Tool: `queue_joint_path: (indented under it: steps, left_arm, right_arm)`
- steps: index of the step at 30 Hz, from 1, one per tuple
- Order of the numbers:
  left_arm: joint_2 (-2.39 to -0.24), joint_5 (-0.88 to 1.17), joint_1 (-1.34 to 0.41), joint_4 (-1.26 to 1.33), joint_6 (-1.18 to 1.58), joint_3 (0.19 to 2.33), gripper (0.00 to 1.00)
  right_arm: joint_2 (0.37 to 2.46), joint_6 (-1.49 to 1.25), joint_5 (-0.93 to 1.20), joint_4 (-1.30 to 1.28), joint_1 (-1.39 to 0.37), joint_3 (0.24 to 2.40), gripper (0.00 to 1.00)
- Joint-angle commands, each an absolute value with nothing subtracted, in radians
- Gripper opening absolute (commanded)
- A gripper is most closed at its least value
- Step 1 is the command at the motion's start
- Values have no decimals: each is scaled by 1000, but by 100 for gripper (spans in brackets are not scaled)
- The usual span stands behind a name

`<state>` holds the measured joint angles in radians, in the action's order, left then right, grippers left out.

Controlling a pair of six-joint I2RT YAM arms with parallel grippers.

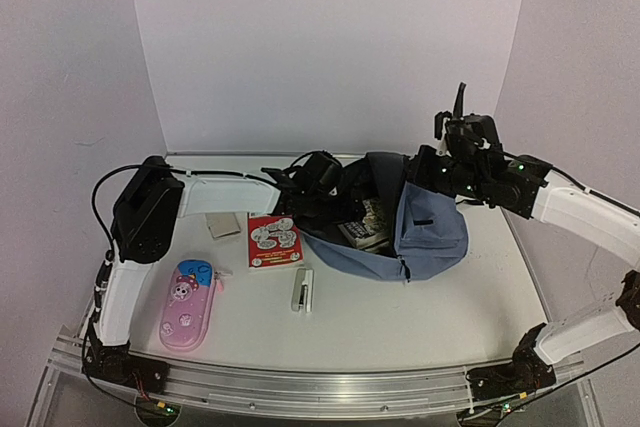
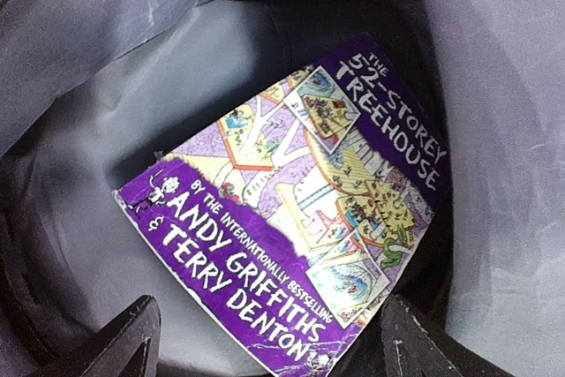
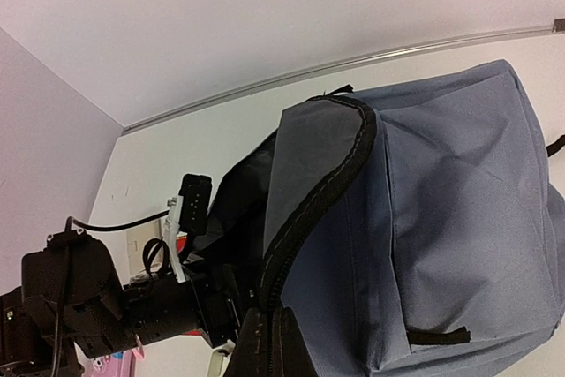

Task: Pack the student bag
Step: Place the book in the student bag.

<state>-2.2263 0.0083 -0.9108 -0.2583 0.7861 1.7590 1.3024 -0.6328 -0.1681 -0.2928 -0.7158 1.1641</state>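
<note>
The student bag [image 3: 441, 218] is matt slate-blue woven cloth. Its zipper [image 3: 325, 192] is a coarse black tape. The lining [image 2: 132, 130] is smooth grey fabric with a faint sheen. The paperback [image 2: 300, 218] has a glossy paper cover, worn white at one corner. The pencil case [image 1: 189, 306] looks smooth and shiny. The table [image 1: 400, 317] is matt white, and its front rail [image 1: 320, 380] is brushed metal.

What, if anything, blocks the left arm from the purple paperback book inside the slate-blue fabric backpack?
Probably nothing, so yes: the left gripper sits inside the slate-blue fabric backpack, jaws open, with the purple paperback book lying uncovered just ahead.
</note>
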Motion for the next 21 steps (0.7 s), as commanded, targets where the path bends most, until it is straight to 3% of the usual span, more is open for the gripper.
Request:
queue_joint_path:
  steps: [1, 10, 21]
  left_arm:
    - [-2274, 46, -911, -278, 797, 1833, 86]
    - [-2352, 88, -912, -296, 790, 1925, 86]
    - [-2422, 208, -918, -139, 750, 1985, 86]
  right_arm:
    - [1245, -639, -196, -250, -713, 1168, 0]
    - [1243, -640, -193, -252, -713, 1172, 0]
    - [1256, -641, -196, -251, -713, 1166, 0]
